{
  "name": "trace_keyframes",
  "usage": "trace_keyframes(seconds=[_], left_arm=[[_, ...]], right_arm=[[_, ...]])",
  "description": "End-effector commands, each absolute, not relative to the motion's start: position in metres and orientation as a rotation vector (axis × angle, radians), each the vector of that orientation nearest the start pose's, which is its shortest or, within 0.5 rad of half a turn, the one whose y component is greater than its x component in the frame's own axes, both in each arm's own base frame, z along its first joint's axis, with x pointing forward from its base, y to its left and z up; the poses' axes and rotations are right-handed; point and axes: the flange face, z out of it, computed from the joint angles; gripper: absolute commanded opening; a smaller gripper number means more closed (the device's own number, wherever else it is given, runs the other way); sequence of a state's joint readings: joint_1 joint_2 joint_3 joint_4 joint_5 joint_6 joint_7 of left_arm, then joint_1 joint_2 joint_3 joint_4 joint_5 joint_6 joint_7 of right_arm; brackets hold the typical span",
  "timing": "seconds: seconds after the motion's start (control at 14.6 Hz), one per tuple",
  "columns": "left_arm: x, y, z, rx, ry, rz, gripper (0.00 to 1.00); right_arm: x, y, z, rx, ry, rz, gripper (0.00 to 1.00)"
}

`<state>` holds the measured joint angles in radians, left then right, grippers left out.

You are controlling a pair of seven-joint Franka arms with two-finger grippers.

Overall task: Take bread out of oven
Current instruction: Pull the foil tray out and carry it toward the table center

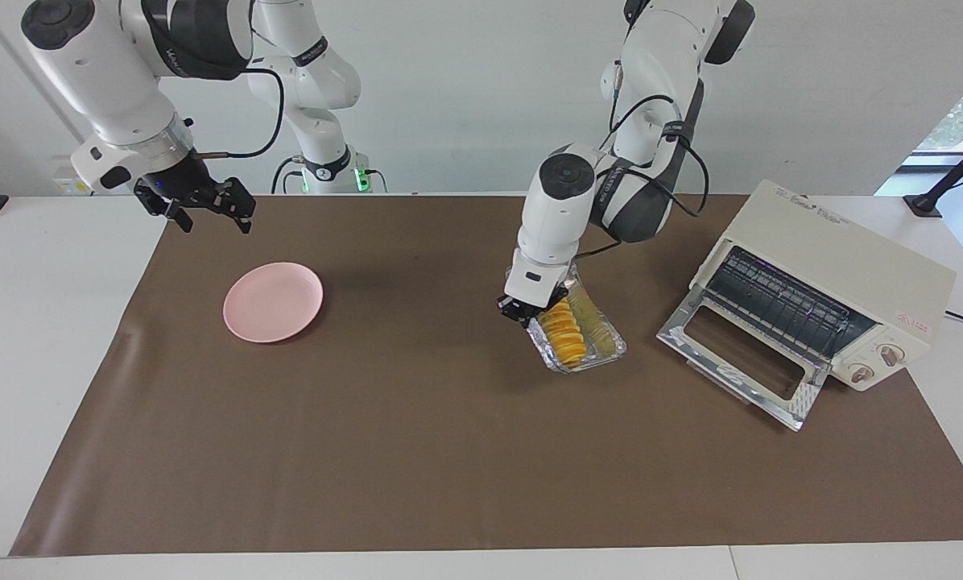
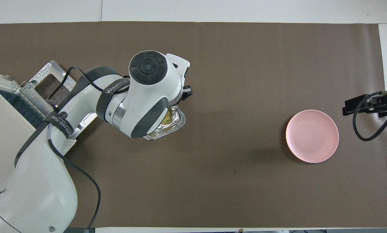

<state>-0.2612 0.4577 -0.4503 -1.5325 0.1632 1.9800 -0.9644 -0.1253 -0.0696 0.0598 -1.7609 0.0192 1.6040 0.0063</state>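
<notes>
The yellow-orange ridged bread (image 1: 564, 330) lies in a crinkled silver foil tray (image 1: 602, 348), outside the oven. My left gripper (image 1: 520, 311) is shut on the tray's rim at the end toward the right arm. The tray is low over the brown mat and looks slightly tilted; I cannot tell whether it touches the mat. In the overhead view the left wrist covers most of the tray (image 2: 178, 123) and the gripper. The cream-white oven (image 1: 840, 270) stands at the left arm's end with its glass door (image 1: 743, 366) folded open and its rack bare. My right gripper (image 1: 208, 213) waits open in the air near the pink plate.
A pink plate (image 1: 273, 301) lies on the mat toward the right arm's end; it also shows in the overhead view (image 2: 312, 136). The brown mat (image 1: 449, 451) covers most of the white table. The oven (image 2: 2, 123) and its open door (image 2: 48, 72) show at the overhead view's edge.
</notes>
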Motion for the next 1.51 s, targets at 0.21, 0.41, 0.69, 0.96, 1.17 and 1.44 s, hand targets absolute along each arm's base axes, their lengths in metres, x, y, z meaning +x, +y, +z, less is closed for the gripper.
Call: trace_keyframes(seconds=[0.21, 0.41, 0.69, 0.96, 1.17, 1.44], left_arm=[[0.537, -0.478, 0.393, -3.160, -0.045, 0.041, 0.00], [0.528, -0.483, 0.389, -3.145, 0.114, 0.092, 0.00], [0.510, -0.486, 0.361, -3.121, 0.155, 0.136, 0.00], [0.505, -0.490, 0.350, -3.144, 0.167, 0.118, 0.00], [0.499, -0.492, 0.339, -3.157, 0.176, 0.106, 0.00], [0.484, -0.490, 0.325, -3.166, 0.196, 0.086, 0.00]], right_arm=[[0.514, -0.036, 0.567, -3.112, 0.112, 0.118, 1.00], [0.515, -0.035, 0.568, -3.112, 0.167, 0.098, 1.00], [0.517, -0.030, 0.568, -3.110, 0.229, 0.077, 1.00], [0.517, -0.029, 0.565, -3.106, 0.285, 0.061, 1.00], [0.516, -0.029, 0.561, -3.103, 0.292, 0.052, 1.00], [0.514, -0.029, 0.561, -3.104, 0.287, 0.054, 1.00]])
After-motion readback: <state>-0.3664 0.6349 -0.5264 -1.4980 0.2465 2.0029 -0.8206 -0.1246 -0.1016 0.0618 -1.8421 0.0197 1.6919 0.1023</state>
